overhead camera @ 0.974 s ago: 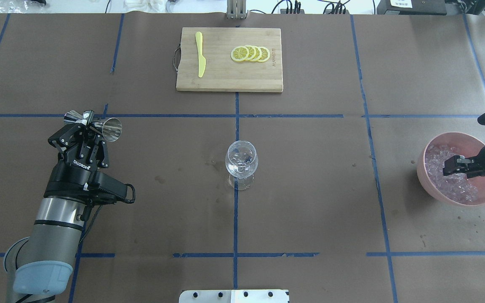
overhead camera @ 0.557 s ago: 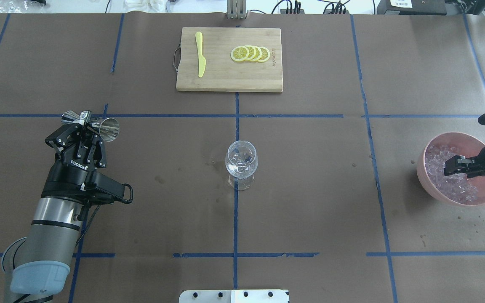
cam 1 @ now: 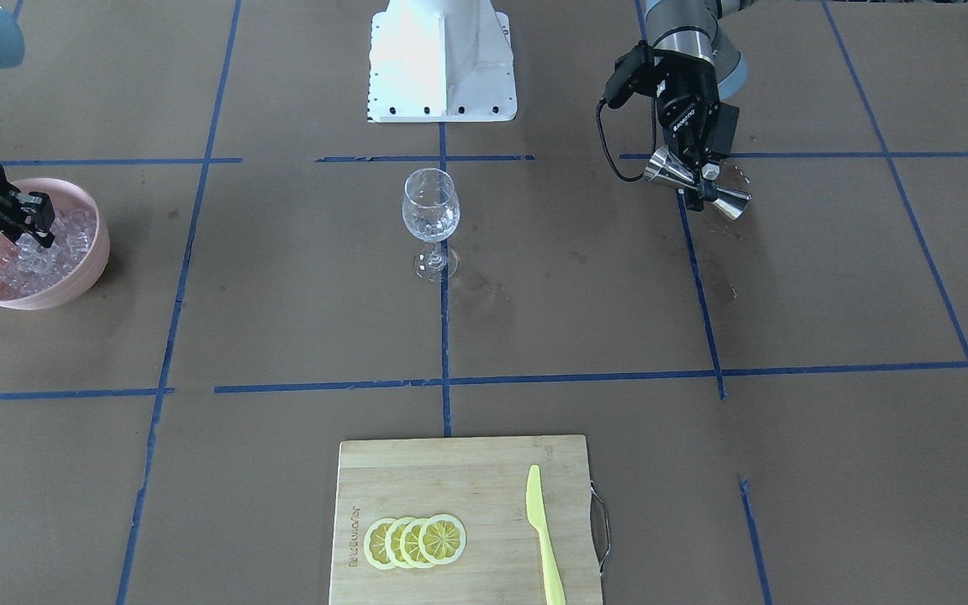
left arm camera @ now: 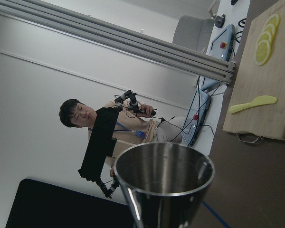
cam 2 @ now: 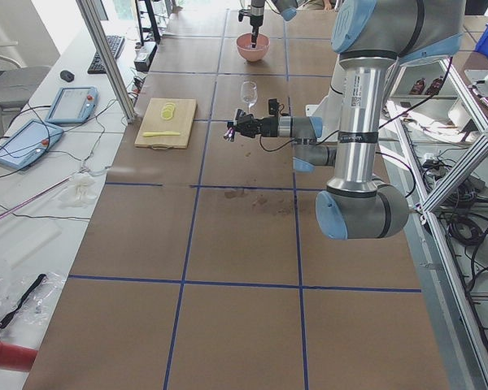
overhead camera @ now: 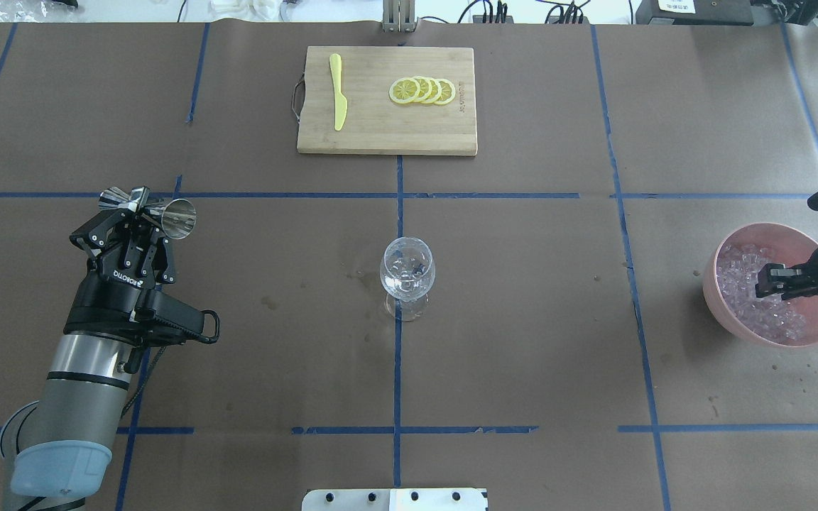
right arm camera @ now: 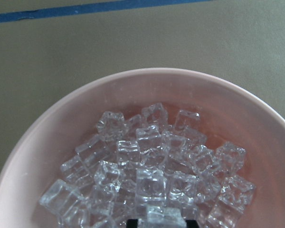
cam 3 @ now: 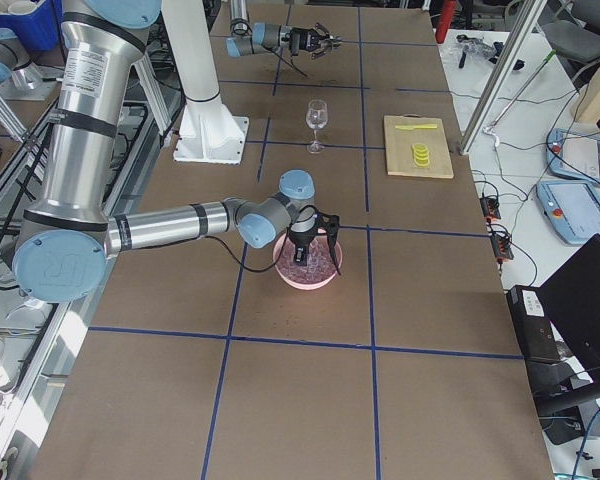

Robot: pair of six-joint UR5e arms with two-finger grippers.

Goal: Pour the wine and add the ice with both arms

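My left gripper (overhead camera: pixel 140 210) is shut on a steel jigger (overhead camera: pixel 167 213), held on its side above the table's left part; the jigger's open cup shows at the bottom of the left wrist view (left arm camera: pixel 164 180). A clear stemmed wine glass (overhead camera: pixel 407 273) stands upright at the table's middle, far from both grippers. My right gripper (overhead camera: pixel 771 280) reaches down into a pink bowl (overhead camera: pixel 806 238) of ice (overhead camera: pixel 739 273) at the right edge. In the right wrist view a cube (right arm camera: pixel 164 216) sits between the fingertips above the heap of ice (right arm camera: pixel 152 161).
A wooden cutting board (overhead camera: pixel 380 135) at the table's far side carries a yellow knife (overhead camera: pixel 338 92) and lemon slices (overhead camera: pixel 423 91). The white pedestal (cam 1: pixel 442 59) stands at the robot's side. Wet spots mark the paper near the glass and near the bowl.
My left gripper has drawn a little to the left with the jigger. My right gripper has closed partway inside the bowl.
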